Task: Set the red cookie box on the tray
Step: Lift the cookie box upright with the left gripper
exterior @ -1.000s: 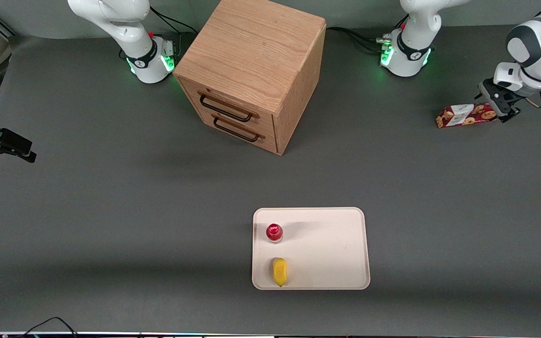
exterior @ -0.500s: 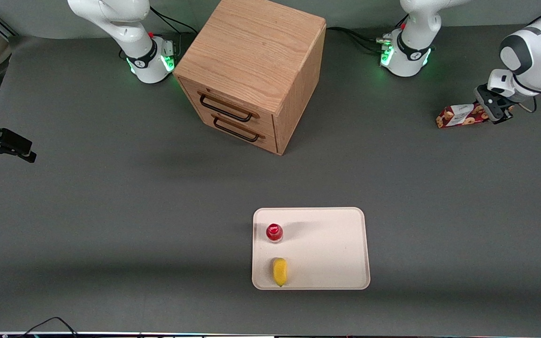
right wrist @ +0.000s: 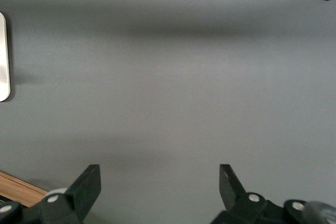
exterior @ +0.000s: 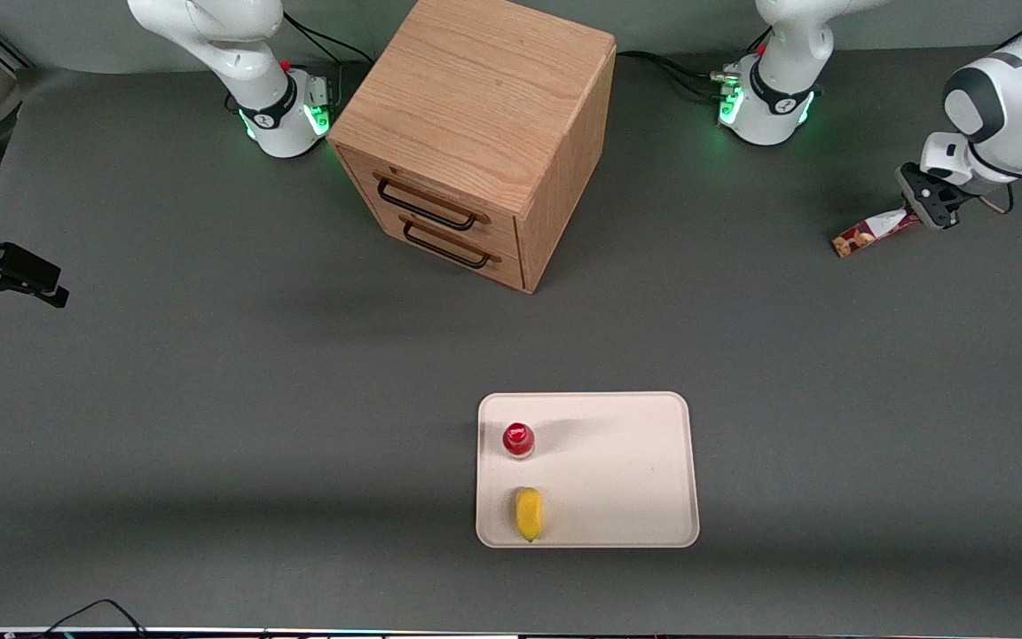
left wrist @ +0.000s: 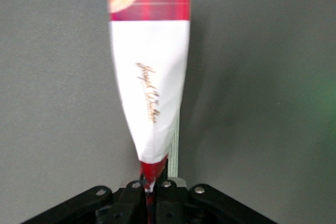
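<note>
The left arm's gripper (exterior: pixel 926 209) hangs at the working arm's end of the table, clenched on one end of the red cookie box (exterior: pixel 870 234). In the wrist view the fingers (left wrist: pixel 137 195) pinch the carton's (left wrist: pixel 149 77) thin red edge, and the box stretches away from them, its white patch with script lettering facing the camera and a red plaid band with a cookie print at the free end. In the front view the box slants from the gripper toward the camera and toward the middle of the table, turned so that only a slim strip of it shows; whether its low end touches the grey table (exterior: pixel 209 373) cannot be told. The tray (exterior: pixel 617 461) lies well apart, much nearer the front camera, with a small red-capped bottle (exterior: pixel 518 439) and a yellow item (exterior: pixel 528 513) along the side toward the parked arm; the rest of its surface is bare. The wooden drawer cabinet (exterior: pixel 475 133) stands between the two arm bases, well apart from both box and tray, with open grey table between the box and the tray.
</note>
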`<state>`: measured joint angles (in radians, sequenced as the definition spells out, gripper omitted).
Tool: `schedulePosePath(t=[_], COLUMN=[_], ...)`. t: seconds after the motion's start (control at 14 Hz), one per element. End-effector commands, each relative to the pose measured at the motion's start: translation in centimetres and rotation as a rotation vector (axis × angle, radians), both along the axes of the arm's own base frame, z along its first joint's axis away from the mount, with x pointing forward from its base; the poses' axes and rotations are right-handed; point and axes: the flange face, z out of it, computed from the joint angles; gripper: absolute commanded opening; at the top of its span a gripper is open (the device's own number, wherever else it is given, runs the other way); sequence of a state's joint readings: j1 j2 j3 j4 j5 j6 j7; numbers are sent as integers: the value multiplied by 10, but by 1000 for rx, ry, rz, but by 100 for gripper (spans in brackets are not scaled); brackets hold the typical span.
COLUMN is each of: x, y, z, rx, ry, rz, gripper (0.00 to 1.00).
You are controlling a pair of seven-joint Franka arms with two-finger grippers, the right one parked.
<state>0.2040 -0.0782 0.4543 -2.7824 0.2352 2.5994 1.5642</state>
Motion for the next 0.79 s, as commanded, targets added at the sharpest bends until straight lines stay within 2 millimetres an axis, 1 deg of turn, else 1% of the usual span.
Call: schedulePosePath(t=[0.0,0.07,0.14,0.29,0.43,0.57,0.71], x=[22,40,59,102,150,197,249], y=[-1,-2,-8,-28,-65,-92,-128], z=[19,36,52,90,130,157,183], rx=[16,24,39,90,103,116,165], ry=[43,82,106,126,122,126,114], rz=[47,70,101,186,305,438,584], gripper=[0,0,0,0,0,0,0])
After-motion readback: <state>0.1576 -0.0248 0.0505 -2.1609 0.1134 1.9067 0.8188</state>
